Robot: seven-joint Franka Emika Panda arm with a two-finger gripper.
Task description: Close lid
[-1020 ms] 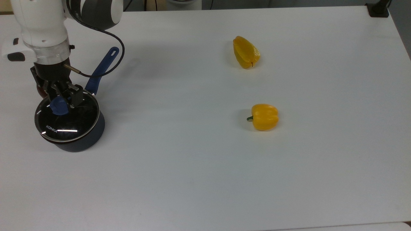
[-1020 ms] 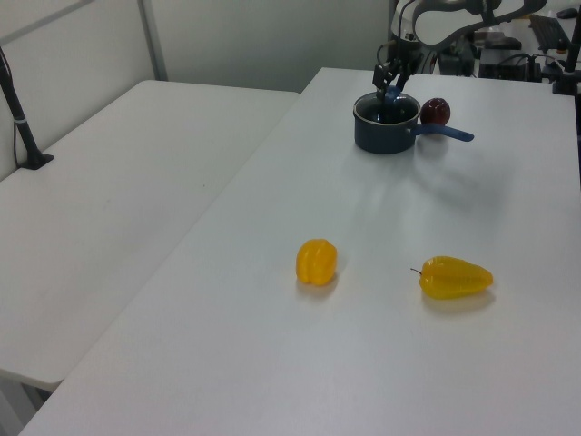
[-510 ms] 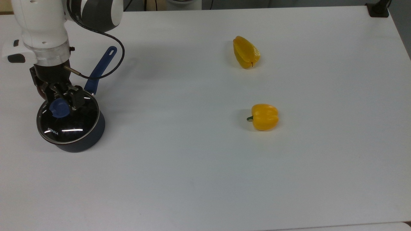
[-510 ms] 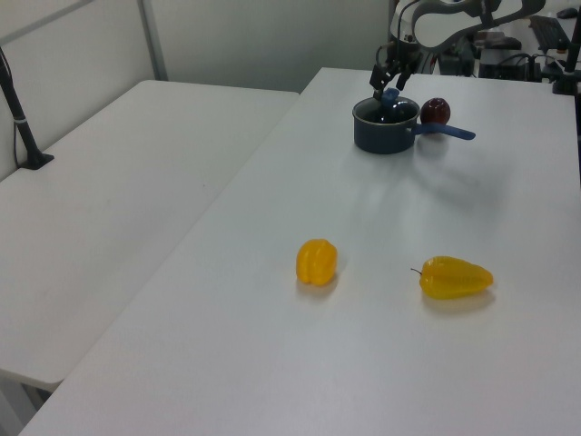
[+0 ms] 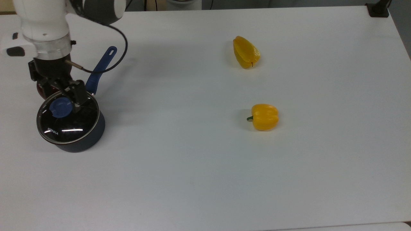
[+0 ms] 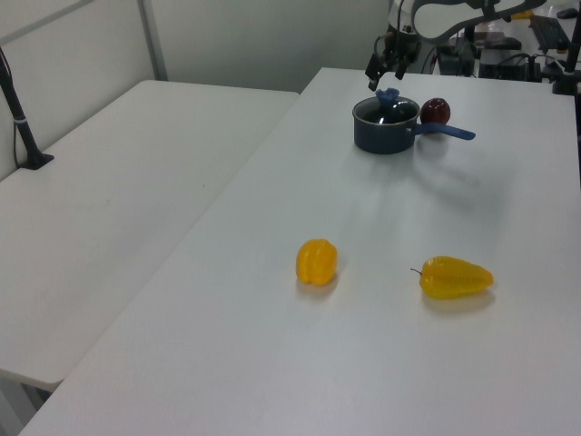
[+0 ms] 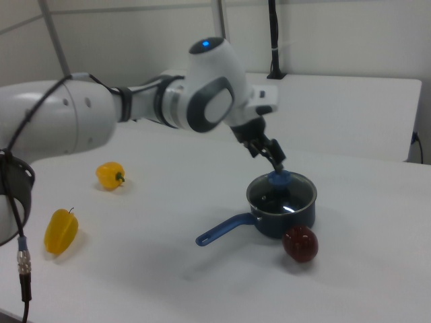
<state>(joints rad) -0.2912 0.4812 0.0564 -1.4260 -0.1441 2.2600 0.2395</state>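
risen off the knob, pincer (image 5: 64, 91) hangs apart above the lid (image 5: 67, 118), seated near the table (image 5: 205, 179) edge.

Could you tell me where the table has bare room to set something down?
The widest free patch on the table lies between the saucepan and the two yellow peppers; the strip along the top view's bottom edge is free too. It is crowded by the saucepan, with its lid, the gripper and the dark red fruit.

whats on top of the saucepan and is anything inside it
The glass lid with its blue knob sits on the saucepan, and the hand hangs just above the knob. Through the glass the inside looks dark; contents cannot be made out.
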